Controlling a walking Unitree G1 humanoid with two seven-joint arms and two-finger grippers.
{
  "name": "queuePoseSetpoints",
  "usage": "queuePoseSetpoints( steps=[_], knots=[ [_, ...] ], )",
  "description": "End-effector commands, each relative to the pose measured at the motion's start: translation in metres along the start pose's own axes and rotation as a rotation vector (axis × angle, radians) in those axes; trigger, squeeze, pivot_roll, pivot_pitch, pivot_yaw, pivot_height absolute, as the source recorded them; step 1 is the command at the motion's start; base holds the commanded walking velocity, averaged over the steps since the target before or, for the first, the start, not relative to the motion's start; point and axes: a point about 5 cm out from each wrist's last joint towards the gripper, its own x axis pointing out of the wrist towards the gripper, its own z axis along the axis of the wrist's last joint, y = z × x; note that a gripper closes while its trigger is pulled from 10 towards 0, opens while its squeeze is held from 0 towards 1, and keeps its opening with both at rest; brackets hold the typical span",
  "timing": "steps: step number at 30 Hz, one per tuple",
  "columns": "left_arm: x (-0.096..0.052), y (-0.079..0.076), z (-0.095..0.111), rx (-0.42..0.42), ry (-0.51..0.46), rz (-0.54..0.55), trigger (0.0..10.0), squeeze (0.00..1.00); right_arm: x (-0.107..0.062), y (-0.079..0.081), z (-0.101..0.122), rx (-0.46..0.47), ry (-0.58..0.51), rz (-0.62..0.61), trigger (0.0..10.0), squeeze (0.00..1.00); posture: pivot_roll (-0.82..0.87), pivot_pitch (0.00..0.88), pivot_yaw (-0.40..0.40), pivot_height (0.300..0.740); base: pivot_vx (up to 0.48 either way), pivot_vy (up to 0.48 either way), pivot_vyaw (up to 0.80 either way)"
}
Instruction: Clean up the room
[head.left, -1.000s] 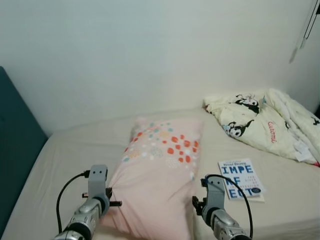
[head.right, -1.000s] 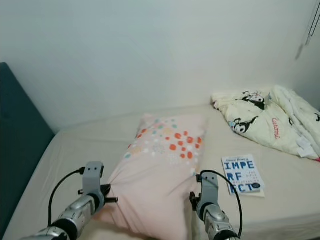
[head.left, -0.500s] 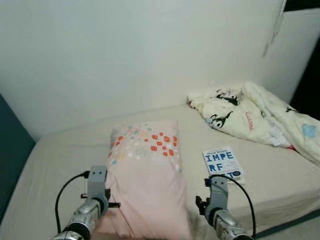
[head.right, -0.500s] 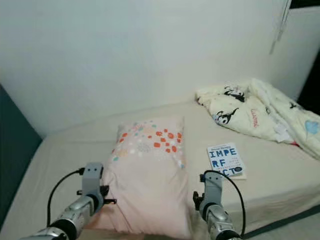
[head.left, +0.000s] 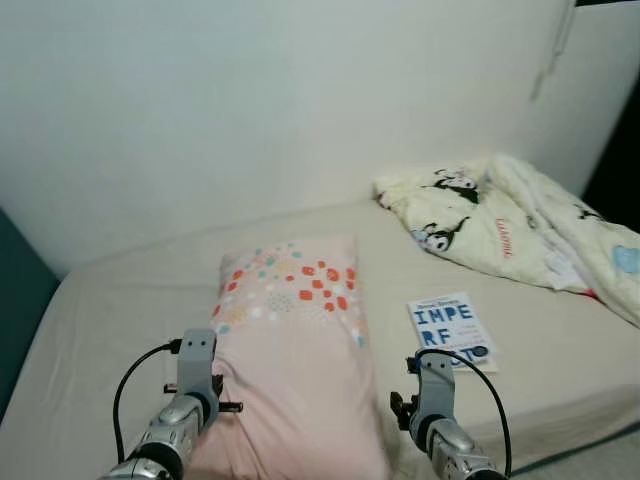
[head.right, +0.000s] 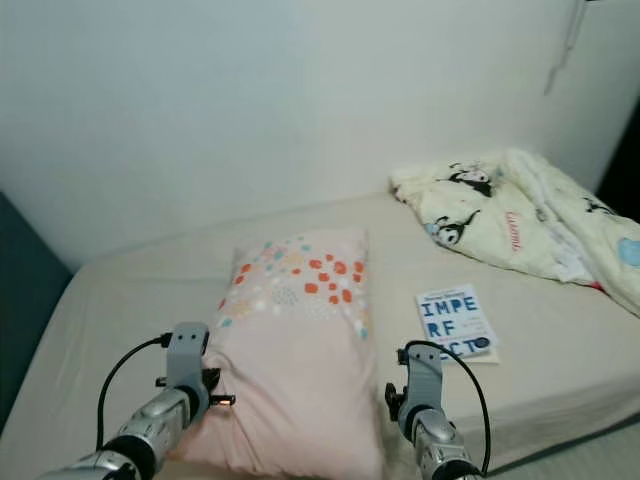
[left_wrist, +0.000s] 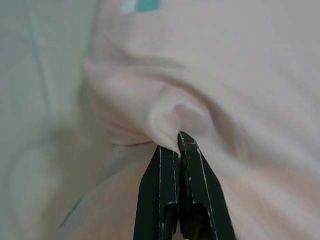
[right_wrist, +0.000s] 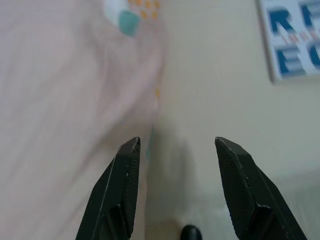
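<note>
In the left eye view, a pink pillow (head.left: 295, 350) with coloured dots lay lengthwise on the bed (head.left: 110, 330), its near end cut off by the lower edge of the frame. The left arm (head.left: 180, 420) reached to the pillow's left edge and the right arm (head.left: 437, 425) stood just beside its right edge, but both arms' fingers were only partly hidden behind their wrists. A book (head.left: 447, 328) with blue lettering lay flat to the right of the pillow, its near corner covered by the right arm's cable. A rumpled blanket (head.left: 500, 235) with cartoon prints sat at the far right of the bed, running out of frame. In the left wrist view, the left end effector (left_wrist: 179, 145) had its fingers pressed together on a pinched fold of the pillow's fabric, which bunched up around the tips. In the right wrist view, the right end effector (right_wrist: 176, 150) had its fingers spread apart over the bare sheet, holding nothing; the pillow edge lay blurred just beside one finger, and the book showed as a cut-off corner well beyond the other.
</note>
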Motion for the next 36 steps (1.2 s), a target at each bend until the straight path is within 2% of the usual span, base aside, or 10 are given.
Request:
queuePoseSetpoints(
  steps=[1, 14, 22, 24, 36],
  knots=[
    [0.0003, 0.0053, 0.0061, 0.023, -0.021, 0.01, 10.0, 0.0, 0.0001, 0.0086, -0.0036, 0.0, 0.008, 0.024, 10.0, 0.0, -0.07, 0.0, 0.063, 0.74, 0.0, 0.0, 0.79],
    [0.0001, 0.0025, 0.0035, 0.033, -0.013, -0.006, 10.0, 0.0, -0.0005, 0.0074, -0.0058, 0.005, 0.011, 0.011, 10.0, 0.0, -0.07, 0.0, 0.061, 0.74, 0.0, 0.0, 0.8],
    [0.0009, -0.0017, 0.006, 0.034, -0.025, -0.033, 10.0, 0.0, -0.0006, 0.0053, -0.0063, 0.025, 0.014, -0.014, 10.0, 0.0, -0.07, 0.0, 0.067, 0.74, 0.0, 0.0, 0.0],
    [0.0011, -0.0008, 0.008, 0.06, -0.032, -0.029, 10.0, 0.0, -0.0007, 0.0058, -0.0067, 0.03, 0.014, -0.011, 10.0, 0.0, -0.07, 0.0, 0.067, 0.74, 0.0, 0.24, 0.0],
    [0.0009, -0.0007, 0.0074, 0.067, -0.031, -0.032, 10.0, 0.0, -0.0008, 0.0062, -0.0068, 0.038, 0.012, -0.011, 10.0, 0.0, -0.07, 0.0, 0.067, 0.74, 0.0, 0.274, 0.0]
  ],
)
